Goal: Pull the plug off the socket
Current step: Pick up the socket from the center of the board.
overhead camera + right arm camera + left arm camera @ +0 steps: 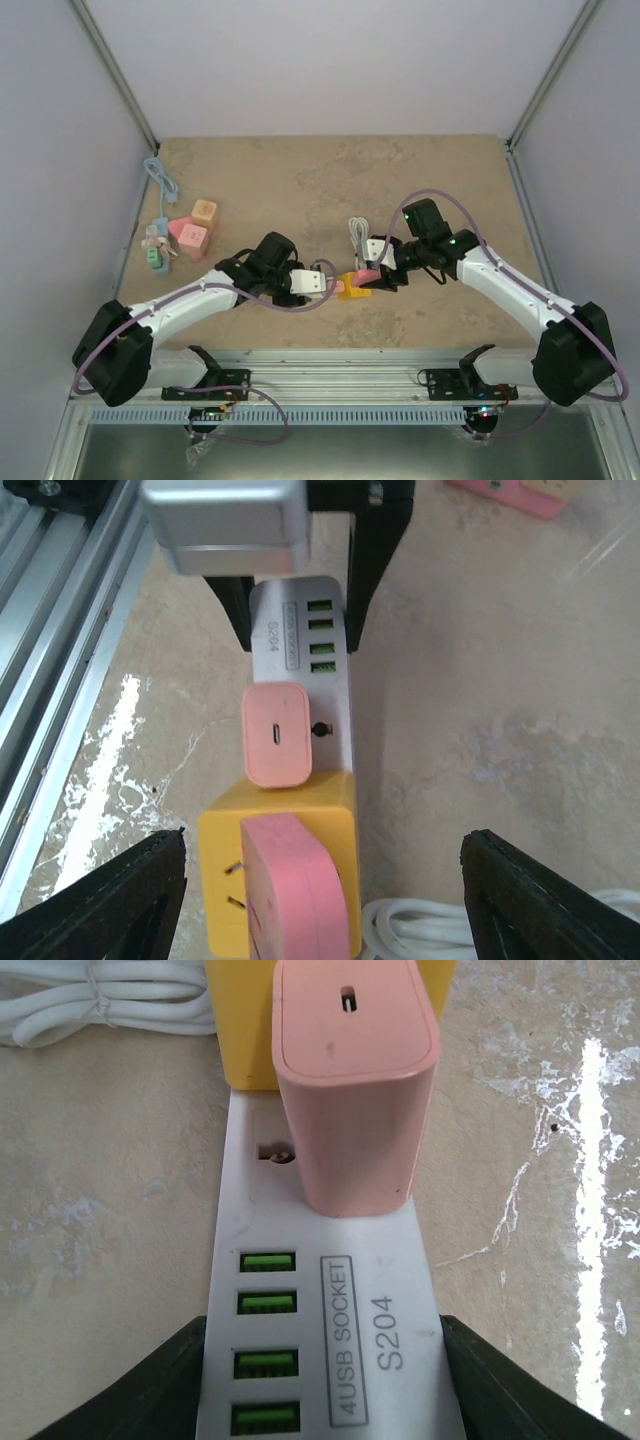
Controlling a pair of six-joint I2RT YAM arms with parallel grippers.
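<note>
A white USB socket strip (pixel 330 1290) is held up above the table. My left gripper (pixel 325 1385) is shut on its near end, one black finger on each side. A light pink plug (pixel 350 1080) stands in the strip, with a yellow adapter cube (pixel 240 1030) right behind it. In the right wrist view the light pink plug (pixel 278 735) sits beyond the yellow cube (pixel 330 800), which carries a darker pink plug (pixel 295 890) with two dark slots of the cube showing at its left. My right gripper (pixel 322 880) is open, its fingers (pixel 100 900) wide on both sides of the cube, touching nothing. In the top view the grippers (pixel 322 285) (pixel 372 272) face each other.
A coiled white cable (pixel 356 238) lies just behind the strip and shows in the right wrist view (pixel 420 925). Pink and peach blocks (pixel 192 232), a small green and white piece (pixel 155 255) and a blue cable (pixel 160 180) lie at the far left. An aluminium rail (pixel 60 630) runs along the near edge.
</note>
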